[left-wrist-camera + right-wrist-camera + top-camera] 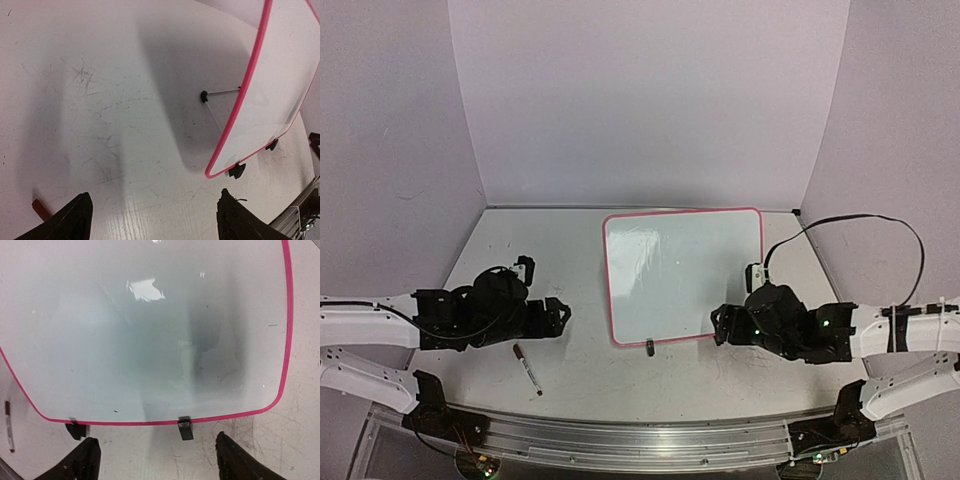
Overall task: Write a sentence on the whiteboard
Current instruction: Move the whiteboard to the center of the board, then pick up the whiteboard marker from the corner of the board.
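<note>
The whiteboard, white with a pink-red rim, stands tilted at the table's middle on black clip feet. Its face shows only glare and faint smudges, and the sentence is not in view. My right gripper is open just in front of the board's near right edge, with bare table between its fingers. My left gripper is open too, left of the board and apart from it, with nothing between its fingers. The board's left rim shows in the left wrist view.
A dark-capped marker lies on the table near the left gripper, towards the front edge, and also shows as the marker at the right wrist view's left edge. A wire stand foot props the board from behind. Purple walls enclose the scuffed tabletop.
</note>
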`<control>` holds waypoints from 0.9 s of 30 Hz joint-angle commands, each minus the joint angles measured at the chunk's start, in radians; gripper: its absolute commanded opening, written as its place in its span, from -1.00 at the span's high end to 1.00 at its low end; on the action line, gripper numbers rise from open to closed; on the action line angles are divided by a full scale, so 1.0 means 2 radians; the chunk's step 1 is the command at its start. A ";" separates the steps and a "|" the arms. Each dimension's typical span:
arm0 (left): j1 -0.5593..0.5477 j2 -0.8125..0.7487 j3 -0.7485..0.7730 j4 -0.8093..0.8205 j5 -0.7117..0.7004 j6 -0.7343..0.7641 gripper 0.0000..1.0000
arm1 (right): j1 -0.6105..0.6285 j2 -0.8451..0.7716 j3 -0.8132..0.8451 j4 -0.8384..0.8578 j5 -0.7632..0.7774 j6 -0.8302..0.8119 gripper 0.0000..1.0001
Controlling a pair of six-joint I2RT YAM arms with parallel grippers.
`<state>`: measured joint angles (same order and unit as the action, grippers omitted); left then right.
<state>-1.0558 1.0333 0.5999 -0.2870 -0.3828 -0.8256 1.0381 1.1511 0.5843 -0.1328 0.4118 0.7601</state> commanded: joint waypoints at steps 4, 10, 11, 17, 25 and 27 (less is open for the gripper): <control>0.026 0.019 0.030 -0.163 0.038 -0.051 -0.71 | 0.001 -0.020 0.079 -0.011 0.035 -0.022 -0.77; 0.026 0.035 -0.002 -0.196 0.042 -0.199 -0.42 | 0.002 -0.003 0.110 -0.008 -0.035 -0.080 -0.87; 0.026 0.047 0.002 -0.203 0.035 -0.214 -0.39 | 0.002 -0.005 0.109 -0.006 -0.056 -0.094 -0.88; 0.026 0.140 0.067 -0.251 0.021 -0.283 -0.38 | 0.001 -0.021 0.096 0.020 -0.136 -0.139 -0.87; 0.021 0.191 0.083 -0.260 0.014 -0.349 -0.20 | 0.002 -0.037 0.099 0.004 -0.153 -0.135 -0.87; 0.020 0.204 0.093 -0.262 0.011 -0.344 -0.11 | 0.002 -0.041 0.095 0.004 -0.154 -0.136 -0.87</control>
<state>-1.0100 1.4063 0.7264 -0.7719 -0.3210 -1.4533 1.0378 1.1072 0.7696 -0.1317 0.1330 0.5064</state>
